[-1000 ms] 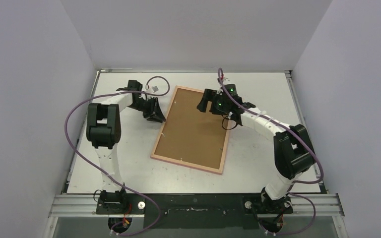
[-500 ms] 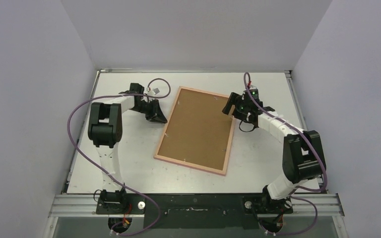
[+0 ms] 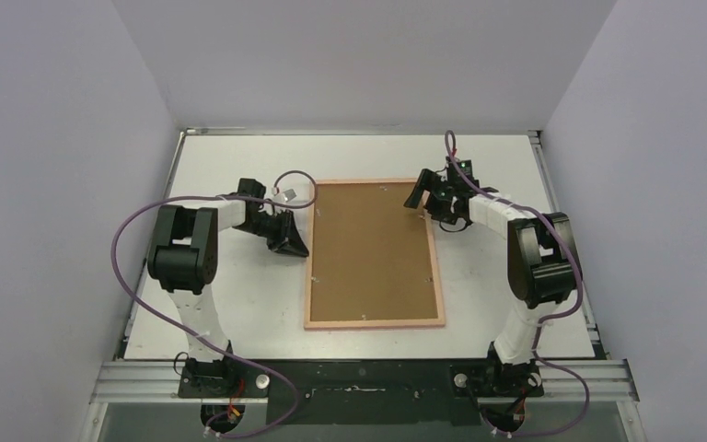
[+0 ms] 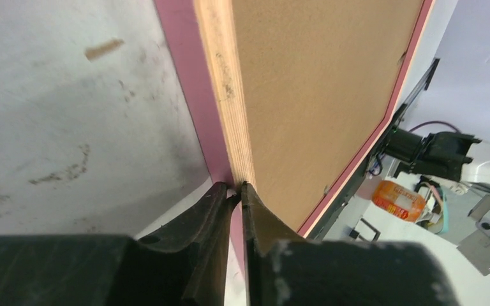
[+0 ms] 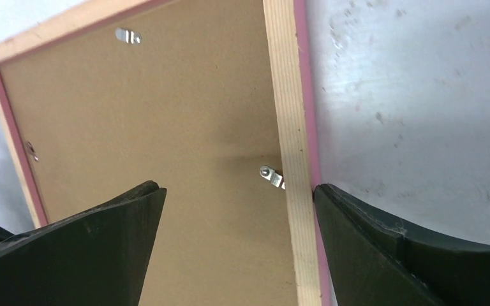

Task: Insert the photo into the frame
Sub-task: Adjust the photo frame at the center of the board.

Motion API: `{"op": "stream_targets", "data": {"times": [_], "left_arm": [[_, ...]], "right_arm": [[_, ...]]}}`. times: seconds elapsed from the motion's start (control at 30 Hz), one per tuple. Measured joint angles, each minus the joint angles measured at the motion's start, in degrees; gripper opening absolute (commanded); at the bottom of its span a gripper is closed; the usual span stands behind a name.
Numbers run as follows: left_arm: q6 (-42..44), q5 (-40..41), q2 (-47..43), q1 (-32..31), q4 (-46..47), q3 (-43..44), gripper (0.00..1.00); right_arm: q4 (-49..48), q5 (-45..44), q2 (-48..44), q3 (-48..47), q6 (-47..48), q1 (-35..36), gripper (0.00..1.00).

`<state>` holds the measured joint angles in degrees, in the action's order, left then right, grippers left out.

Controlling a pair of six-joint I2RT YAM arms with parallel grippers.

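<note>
1. Pink at the edges and pale wood on the back: the frame (image 3: 309, 276), lying face down, flat in the middle of the bench (image 3: 230, 304).
2. Filling its back, a brown backing board (image 3: 375, 249), with small metal clips (image 5: 272, 176) along the rails.
3. At the left rail, left jaws drawn almost together with only a slit between them, tips right against the rail's edge; cannot tell whether pinching anything.
4. At the right rail near the far corner, right jaws spread wide and gripping nothing, straddling the rail: one side over the board, the other over bare bench just beside the pink edge.
5. Looping off both arms, purple cables (image 3: 448, 145); close to the frame's far-left corner, a small grey tag (image 3: 288, 192).
6. Around the bench, plain white walls (image 3: 55, 184); along the near edge, a metal rail (image 3: 147, 379) with the two arm bases.
7. Beyond the frame in the left wrist view, a blurred orange thing (image 4: 399, 199), too unclear to name.
</note>
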<state>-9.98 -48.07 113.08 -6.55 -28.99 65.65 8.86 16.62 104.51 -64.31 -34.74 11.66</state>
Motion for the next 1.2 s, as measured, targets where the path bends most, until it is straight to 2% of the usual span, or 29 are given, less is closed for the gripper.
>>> {"op": "stream_targets", "data": {"times": [0.13,0.33,0.5,0.63,0.9,1.2], "left_arm": [[1.8,0.5,-1.1,-0.8,-1.2,-1.9,0.28],[4.6,1.0,-1.6,-0.5,-4.8,-2.2,0.32],[6.3,1.5,-2.1,3.0,-8.5,-1.2,0.32],[5.2,1.6,-2.0,5.0,-8.8,3.0,0.32],[-1.2,0.2,3.5,4.0,-4.8,14.3,0.3],[-3.7,1.5,7.3,1.2,-3.4,15.1,0.19]], "right_arm": [[0.0,2.1,2.1,-4.0,-0.1,0.2,0.9],[1.1,1.6,3.7,-10.5,0.3,2.1,0.9],[1.2,-3.1,2.5,-10.4,1.2,4.5,0.9],[-0.3,-4.1,1.5,-11.1,3.0,7.8,0.9],[-3.8,-0.4,6.1,-18.6,5.7,16.6,0.9],[-7.2,6.8,13.2,-21.5,6.2,18.4,0.9]]}}
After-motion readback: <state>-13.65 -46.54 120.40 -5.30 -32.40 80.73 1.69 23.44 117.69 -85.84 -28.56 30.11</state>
